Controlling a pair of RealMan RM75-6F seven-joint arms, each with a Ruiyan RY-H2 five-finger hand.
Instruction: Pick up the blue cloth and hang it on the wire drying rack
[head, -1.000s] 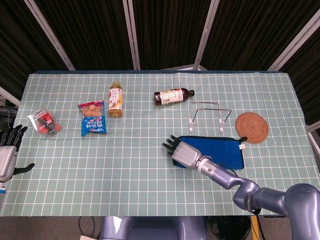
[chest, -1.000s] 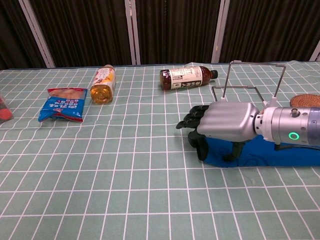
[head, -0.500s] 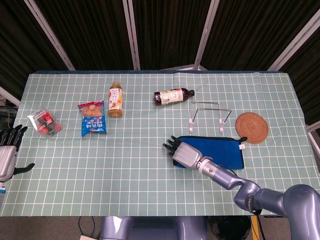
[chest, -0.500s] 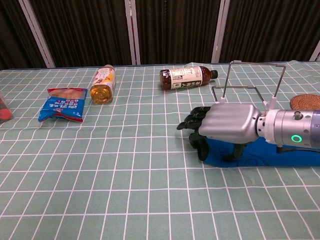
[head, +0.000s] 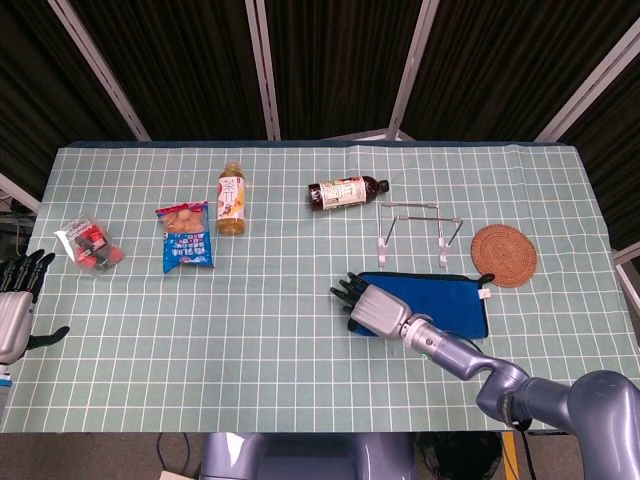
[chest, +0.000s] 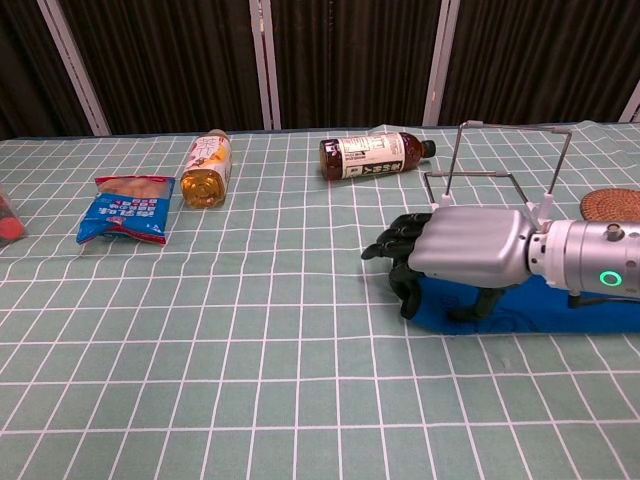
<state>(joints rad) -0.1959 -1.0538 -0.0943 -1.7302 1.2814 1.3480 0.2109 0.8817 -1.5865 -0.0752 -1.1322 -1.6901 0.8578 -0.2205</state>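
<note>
My left hand (head: 14, 305) sat idle off the table's left edge, fingers spread and holding nothing, same as a second before. Over that second I had drawn my right hand (head: 372, 306) a little to the right along the table (head: 300, 360), so it hung palm down over the left end of the blue cloth (head: 445, 300). Its fingers (chest: 405, 240) were curled downward, thumb reaching to the cloth's edge, but I could not tell whether they had pinched fabric. The cloth lay flat, just in front of the wire rack (head: 418, 228), which stood bare. I judged the grasp still unfinished, with lifting and draping to come.
</note>
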